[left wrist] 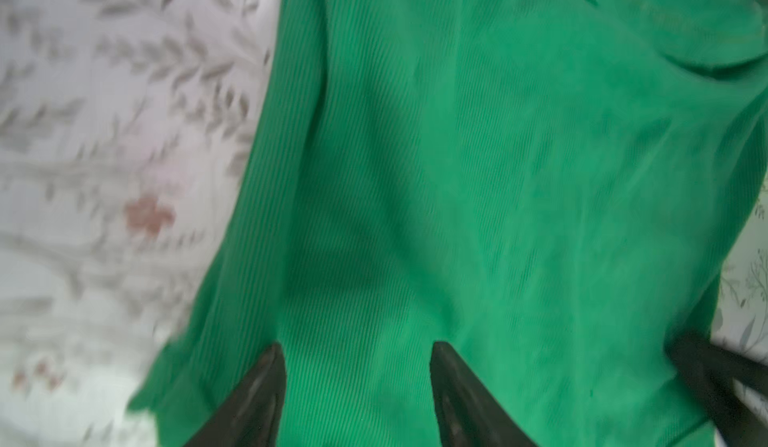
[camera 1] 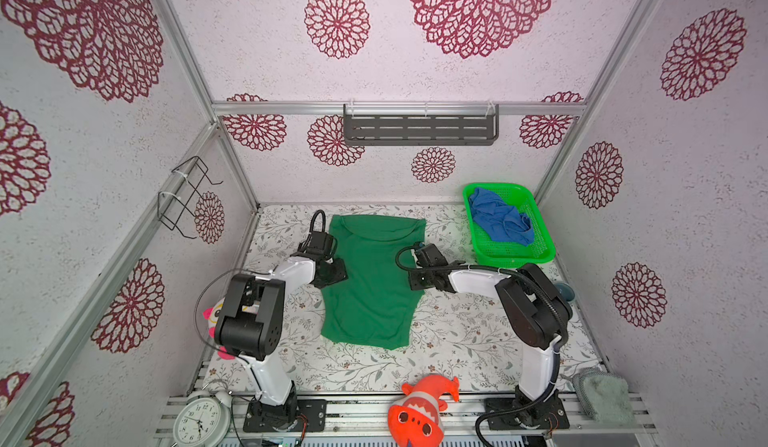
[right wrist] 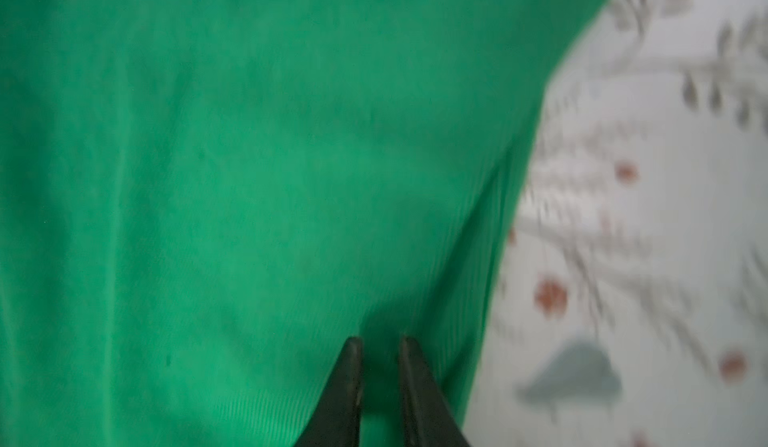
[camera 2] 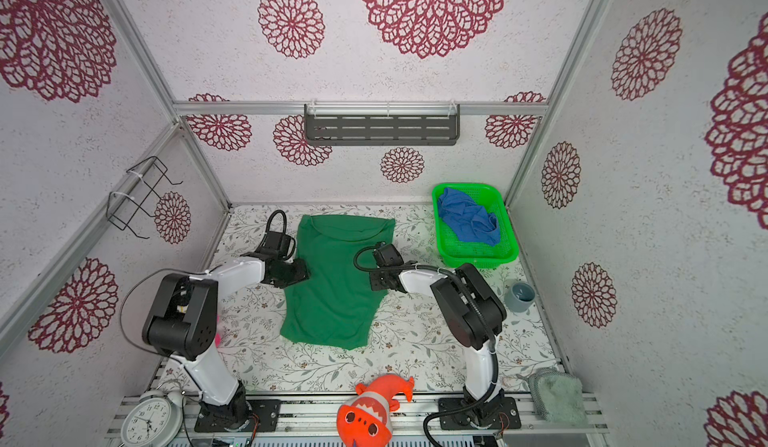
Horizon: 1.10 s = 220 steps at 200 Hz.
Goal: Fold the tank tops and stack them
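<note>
Top views: dark green tank top [camera 1: 374, 282] flat mid-table; basket [camera 1: 515, 260] at two o'clock holding blue tank top [camera 1: 498, 220]. Likely gripping side edges for first fold: left gripper [left wrist: 355, 347] at nine, jaws wide; right gripper [right wrist: 380, 341] at three, narrow, pinch unclear. Next: lift together.

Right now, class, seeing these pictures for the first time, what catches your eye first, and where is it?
The dark green cloth tank top lies spread flat in the middle of the floral table cover. In the far right corner, a bright green plastic mesh basket holds the crumpled royal blue cloth tank top. An orange plush fish sits at the near edge.
</note>
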### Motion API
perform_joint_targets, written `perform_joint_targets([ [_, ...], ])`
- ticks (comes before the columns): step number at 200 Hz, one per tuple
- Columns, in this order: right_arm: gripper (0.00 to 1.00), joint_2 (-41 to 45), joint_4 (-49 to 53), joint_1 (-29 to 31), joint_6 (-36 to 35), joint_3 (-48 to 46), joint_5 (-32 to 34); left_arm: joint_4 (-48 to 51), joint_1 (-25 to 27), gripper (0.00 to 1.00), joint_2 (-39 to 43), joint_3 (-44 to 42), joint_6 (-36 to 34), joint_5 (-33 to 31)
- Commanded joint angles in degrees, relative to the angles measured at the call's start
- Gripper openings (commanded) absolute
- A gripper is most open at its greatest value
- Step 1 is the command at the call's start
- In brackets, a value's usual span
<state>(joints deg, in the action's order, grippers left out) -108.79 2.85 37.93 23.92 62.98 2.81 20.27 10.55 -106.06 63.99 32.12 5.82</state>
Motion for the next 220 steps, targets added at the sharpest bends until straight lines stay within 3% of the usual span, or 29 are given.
perform_joint_targets([
  [1, 0.18, 4.4, 1.7, 3.2, 10.2, -6.1, 2.9, -1.3, -1.8, 0.60, -7.8, 4.6, -1.5, 2.2],
  [29, 0.18, 6.0, -0.7, 9.1, 18.8, -10.4, -1.9, 1.2, -2.9, 0.59, -17.3, 13.9, -2.2, 4.9],
  [61, 0.23, 10.4, -3.5, 13.3, 20.6, -8.8, -11.1, 11.0, -2.9, 0.60, -26.9, 32.5, -5.4, 6.5],
  [78, 0.31, 12.9, 1.3, 12.2, 15.5, -4.9, -10.8, 17.4, -2.2, 0.60, -32.9, 44.7, -7.7, 7.5],
  [97, 0.32, 14.3, 9.2, 9.0, 7.2, -0.6, -4.8, 25.1, -1.9, 0.62, -38.5, 58.1, -10.5, 9.4],
  [120, 0.28, 13.1, 12.8, 0.9, 0.4, 2.9, -3.2, 27.9, -2.0, 0.66, -34.6, 62.3, -12.7, 5.3],
  [148, 0.23, 8.3, 18.0, -6.9, -5.0, 10.0, -2.6, 29.9, -2.0, 0.68, -19.3, 51.9, -11.4, -2.9],
  [182, 0.20, 2.2, 15.5, -11.4, -8.4, 14.0, -2.7, 9.2, 3.5, 0.64, 6.8, 12.0, 0.5, -1.7],
  [200, 0.18, -0.6, 10.8, -12.2, -9.3, 14.6, -3.5, 3.5, 7.2, 0.60, 13.2, -0.2, 6.1, -2.9],
  [220, 0.18, -3.2, 9.9, -12.7, -8.8, 15.7, -5.2, 2.9, 10.8, 0.58, 15.6, -6.0, 9.2, -3.6],
])
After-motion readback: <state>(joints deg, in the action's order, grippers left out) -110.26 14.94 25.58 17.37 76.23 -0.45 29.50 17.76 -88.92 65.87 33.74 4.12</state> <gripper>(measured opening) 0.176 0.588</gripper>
